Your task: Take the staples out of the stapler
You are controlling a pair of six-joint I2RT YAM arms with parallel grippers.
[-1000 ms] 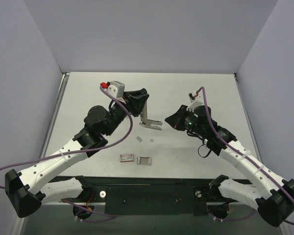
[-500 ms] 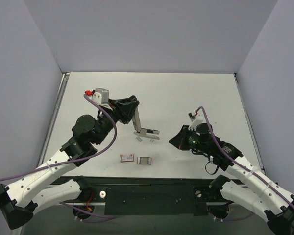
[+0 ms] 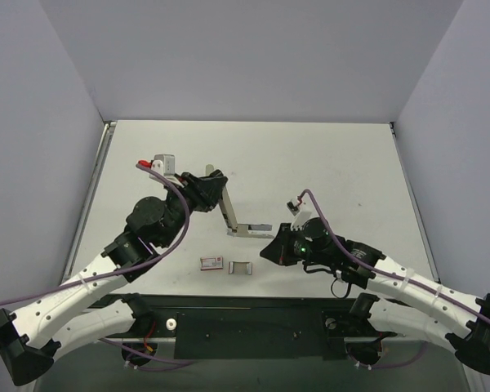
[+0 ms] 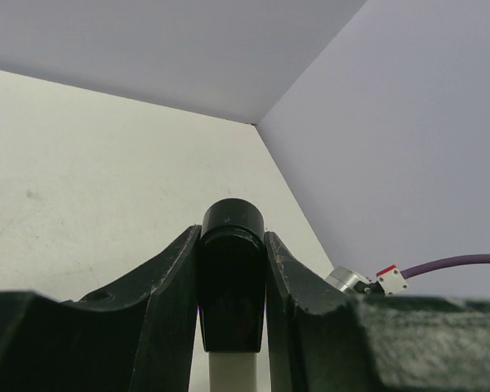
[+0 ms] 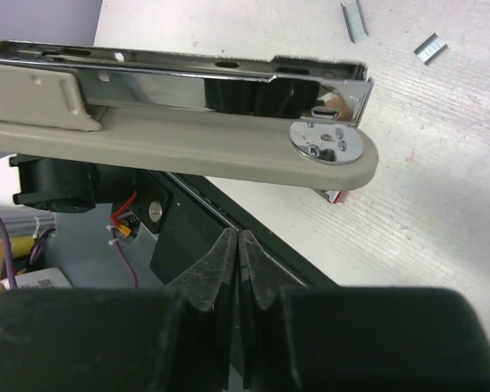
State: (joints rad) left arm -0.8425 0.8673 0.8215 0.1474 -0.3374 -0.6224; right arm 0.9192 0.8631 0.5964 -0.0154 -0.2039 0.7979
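The stapler (image 3: 229, 214) is swung open into an L. Its upper arm stands up into my left gripper (image 3: 217, 186), and its lower arm (image 3: 253, 229) lies level well above the table. In the left wrist view my left gripper (image 4: 231, 237) is shut on the stapler's black end (image 4: 231, 278). My right gripper (image 3: 265, 250) is shut and empty, just in front of the lower arm's free end. The right wrist view shows my right gripper (image 5: 238, 237) under the stapler's beige base (image 5: 229, 151) and shiny magazine (image 5: 188, 82). Two loose staple strips (image 5: 355, 20) lie on the table beyond.
A small red-and-white staple box (image 3: 211, 263) and a grey metal clip-like piece (image 3: 241, 267) lie near the table's front edge, left of my right gripper. The black front rail (image 3: 245, 314) runs just in front of them. Grey walls close the back and sides.
My left gripper has carried the open stapler down and to the left. My right arm has swung left and nearer, from beside the stapler to just in front of its lower arm.
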